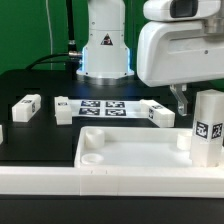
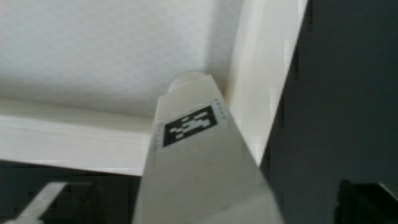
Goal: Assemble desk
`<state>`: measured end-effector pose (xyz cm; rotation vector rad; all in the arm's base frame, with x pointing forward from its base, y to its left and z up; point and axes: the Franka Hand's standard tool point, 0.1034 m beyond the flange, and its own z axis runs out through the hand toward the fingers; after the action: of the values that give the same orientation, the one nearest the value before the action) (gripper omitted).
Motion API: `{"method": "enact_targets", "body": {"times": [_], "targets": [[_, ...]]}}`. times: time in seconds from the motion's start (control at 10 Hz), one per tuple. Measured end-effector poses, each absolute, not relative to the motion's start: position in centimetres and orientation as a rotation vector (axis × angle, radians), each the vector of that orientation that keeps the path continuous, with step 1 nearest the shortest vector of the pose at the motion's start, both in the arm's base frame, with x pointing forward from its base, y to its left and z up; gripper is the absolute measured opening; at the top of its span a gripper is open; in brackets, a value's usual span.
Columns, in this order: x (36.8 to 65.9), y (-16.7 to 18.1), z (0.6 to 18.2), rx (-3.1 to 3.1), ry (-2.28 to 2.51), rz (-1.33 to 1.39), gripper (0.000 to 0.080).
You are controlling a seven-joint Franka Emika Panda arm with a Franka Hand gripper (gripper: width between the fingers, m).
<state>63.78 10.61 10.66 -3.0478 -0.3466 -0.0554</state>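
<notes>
So the white desk top (image 1: 130,131) is lying flat with the open side up. It's got a raised rim all round and round sockets in the corners. The upright leg (image 1: 207,128), white and square-section, stands at its corner on the exterior view's right with a black-and-white tag facing out. Can't tell if it's actually seated. Behind the top, the far-left leg (image 1: 27,105), second leg (image 1: 62,108) near it, and third leg (image 1: 158,113) further right all lie flat.

The leg (image 2: 199,170) runs past the edge, its blurred tag (image 2: 192,128) seems unreadable.
</notes>
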Motion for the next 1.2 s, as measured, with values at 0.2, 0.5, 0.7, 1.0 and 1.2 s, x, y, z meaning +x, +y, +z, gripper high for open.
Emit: {"method": "enact_targets", "body": {"times": [0.2,0.5,0.7,1.0,1.2], "targets": [[63.83,10.52,10.62,-3.027,-0.511,-0.068,0.0649],[63.85,10.36,10.60,-3.027,-0.514,-0.068,0.0395],[63.86,10.31,10.59,-3.028,-0.507,-0.068,0.0289],[63.96,9.78,10.63,-3.021,-0.345,-0.068,0.0289],[63.97,9.69,10.65,-3.025,0.053,-0.059,0.0291]]}}
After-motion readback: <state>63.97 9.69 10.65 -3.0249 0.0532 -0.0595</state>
